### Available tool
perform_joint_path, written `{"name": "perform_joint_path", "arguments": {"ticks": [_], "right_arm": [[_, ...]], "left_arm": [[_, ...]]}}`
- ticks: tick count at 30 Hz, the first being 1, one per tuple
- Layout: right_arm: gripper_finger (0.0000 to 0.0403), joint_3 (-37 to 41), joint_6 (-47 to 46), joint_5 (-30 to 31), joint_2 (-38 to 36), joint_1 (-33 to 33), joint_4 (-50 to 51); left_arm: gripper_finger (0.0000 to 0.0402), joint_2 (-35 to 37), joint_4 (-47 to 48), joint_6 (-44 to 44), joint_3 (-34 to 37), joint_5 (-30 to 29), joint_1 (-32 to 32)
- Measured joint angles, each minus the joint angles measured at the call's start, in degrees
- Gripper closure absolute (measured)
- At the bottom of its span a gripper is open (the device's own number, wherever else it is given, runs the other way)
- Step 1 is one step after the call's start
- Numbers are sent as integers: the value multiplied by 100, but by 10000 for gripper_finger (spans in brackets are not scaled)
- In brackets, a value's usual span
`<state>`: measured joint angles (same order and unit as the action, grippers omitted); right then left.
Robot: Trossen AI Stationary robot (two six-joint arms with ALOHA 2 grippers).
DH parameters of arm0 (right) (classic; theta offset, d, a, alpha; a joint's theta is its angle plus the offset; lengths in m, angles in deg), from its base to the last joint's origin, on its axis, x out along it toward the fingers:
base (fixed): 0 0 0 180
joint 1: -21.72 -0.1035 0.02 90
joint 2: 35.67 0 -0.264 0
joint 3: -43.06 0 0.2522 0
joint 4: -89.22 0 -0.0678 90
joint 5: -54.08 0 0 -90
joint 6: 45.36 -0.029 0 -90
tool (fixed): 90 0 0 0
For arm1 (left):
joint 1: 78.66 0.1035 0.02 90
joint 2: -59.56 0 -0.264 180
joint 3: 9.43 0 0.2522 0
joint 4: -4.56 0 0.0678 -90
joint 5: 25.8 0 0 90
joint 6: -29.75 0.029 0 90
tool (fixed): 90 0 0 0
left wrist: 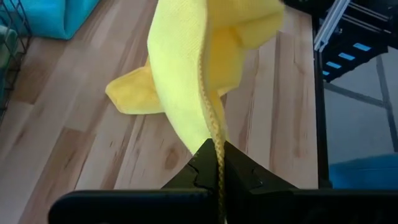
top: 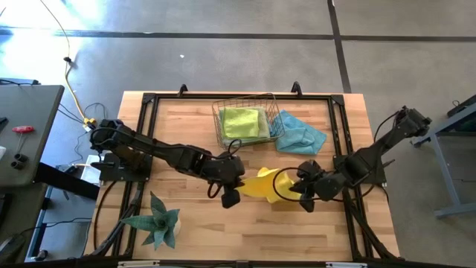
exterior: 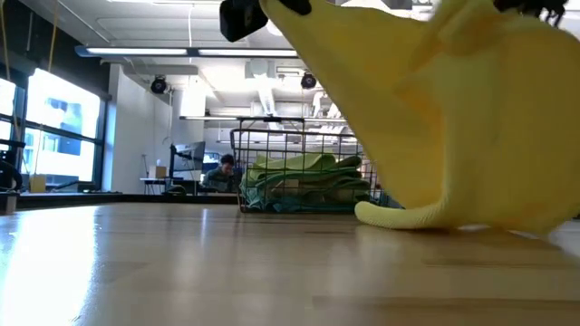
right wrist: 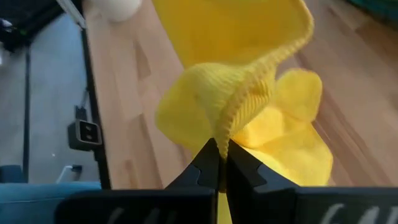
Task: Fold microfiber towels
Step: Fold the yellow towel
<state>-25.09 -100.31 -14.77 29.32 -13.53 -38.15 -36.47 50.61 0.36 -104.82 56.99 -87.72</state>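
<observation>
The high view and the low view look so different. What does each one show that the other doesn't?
Only the high view shows both arms whole, the left gripper and right gripper each shut on an edge of the yellow towel, the light blue towel beside the wire basket, and the spiky plant. Only the low view shows the yellow towel's lower end trailing on the table and a person seated in the room behind. Both show the yellow towel and the basket holding green towels.

No text, label, brand, number or sign can be read anywhere in these views, neither on the cloths, the arms, nor in the room behind.
</observation>
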Motion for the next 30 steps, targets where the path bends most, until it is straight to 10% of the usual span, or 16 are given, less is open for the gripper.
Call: {"name": "perform_joint_path", "arguments": {"ticks": [30], "right_arm": [[321,450,-31,93,1289,0,-369]], "left_arm": [[401,-225,-42,61,2,-222,46]]}}
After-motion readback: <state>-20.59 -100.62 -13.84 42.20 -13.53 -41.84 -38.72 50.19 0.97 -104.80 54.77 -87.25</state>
